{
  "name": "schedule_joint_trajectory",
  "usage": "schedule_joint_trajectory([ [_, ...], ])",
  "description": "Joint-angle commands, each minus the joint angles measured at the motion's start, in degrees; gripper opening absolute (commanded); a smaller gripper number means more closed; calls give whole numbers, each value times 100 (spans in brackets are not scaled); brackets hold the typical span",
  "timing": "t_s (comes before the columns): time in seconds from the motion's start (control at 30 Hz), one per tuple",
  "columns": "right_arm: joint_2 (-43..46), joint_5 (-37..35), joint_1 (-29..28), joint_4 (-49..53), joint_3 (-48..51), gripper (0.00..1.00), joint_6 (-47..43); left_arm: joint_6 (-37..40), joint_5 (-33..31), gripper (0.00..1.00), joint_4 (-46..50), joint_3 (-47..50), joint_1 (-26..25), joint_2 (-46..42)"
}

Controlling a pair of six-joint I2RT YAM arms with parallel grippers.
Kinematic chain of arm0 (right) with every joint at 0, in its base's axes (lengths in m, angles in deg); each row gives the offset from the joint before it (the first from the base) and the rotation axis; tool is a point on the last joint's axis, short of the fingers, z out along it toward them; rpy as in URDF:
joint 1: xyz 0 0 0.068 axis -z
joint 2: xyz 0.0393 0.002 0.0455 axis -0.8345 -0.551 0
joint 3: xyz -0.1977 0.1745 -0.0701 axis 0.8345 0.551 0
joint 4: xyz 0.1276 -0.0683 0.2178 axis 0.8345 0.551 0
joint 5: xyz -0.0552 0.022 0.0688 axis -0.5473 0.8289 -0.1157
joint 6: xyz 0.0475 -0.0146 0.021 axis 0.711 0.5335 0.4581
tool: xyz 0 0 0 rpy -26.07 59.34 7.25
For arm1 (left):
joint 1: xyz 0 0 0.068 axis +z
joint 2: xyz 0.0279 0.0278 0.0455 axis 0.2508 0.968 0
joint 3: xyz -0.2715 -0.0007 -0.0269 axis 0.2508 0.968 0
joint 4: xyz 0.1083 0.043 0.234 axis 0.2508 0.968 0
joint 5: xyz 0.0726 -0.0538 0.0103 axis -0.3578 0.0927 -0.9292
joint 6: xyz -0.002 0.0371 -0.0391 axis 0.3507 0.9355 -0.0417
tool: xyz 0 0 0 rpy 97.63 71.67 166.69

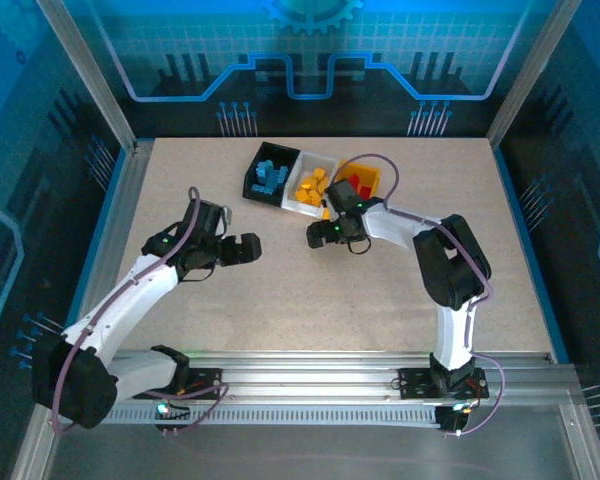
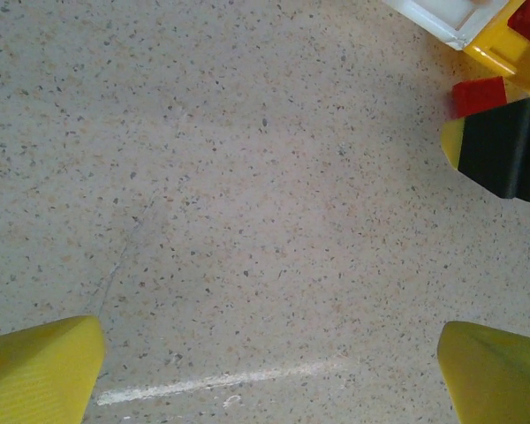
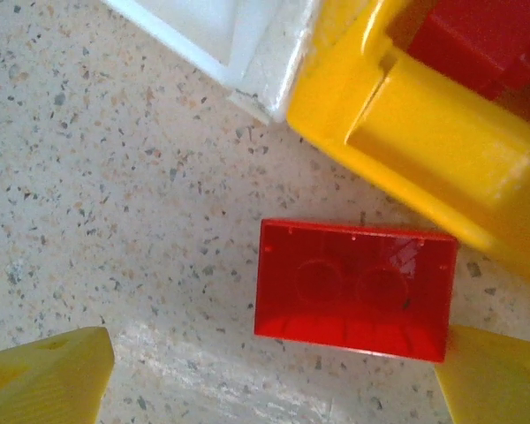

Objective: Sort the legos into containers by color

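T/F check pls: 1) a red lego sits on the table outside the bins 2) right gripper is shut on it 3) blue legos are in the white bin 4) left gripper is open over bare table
1) True. The red lego lies on the table, just beside the orange-yellow bin.
2) False. The right gripper is open. The lego rests on the table between its fingers, not gripped.
3) False. The blue legos are in the black bin. The white bin holds orange-yellow legos.
4) True. The left gripper is open, with only bare tabletop between its fingers.
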Motion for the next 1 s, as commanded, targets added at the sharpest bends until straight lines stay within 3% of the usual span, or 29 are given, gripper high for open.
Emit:
schedule_joint_trajectory([
  [0.0, -198, -202, -101, 252, -215, 94, -23, 43, 89, 97, 161, -53, 68, -193],
  [0.33, -632, -404, -78, 490, -638, 84, -311, 26, 105, 98, 204, -4, 110, -227],
  [0.63, -755, -283, -38, 619, -846, 62, -407, 4, 106, 98, 187, 25, 136, -227],
  [0.97, -533, -121, -36, 560, -759, 53, -379, -60, 124, 98, 148, 66, 149, -235],
])
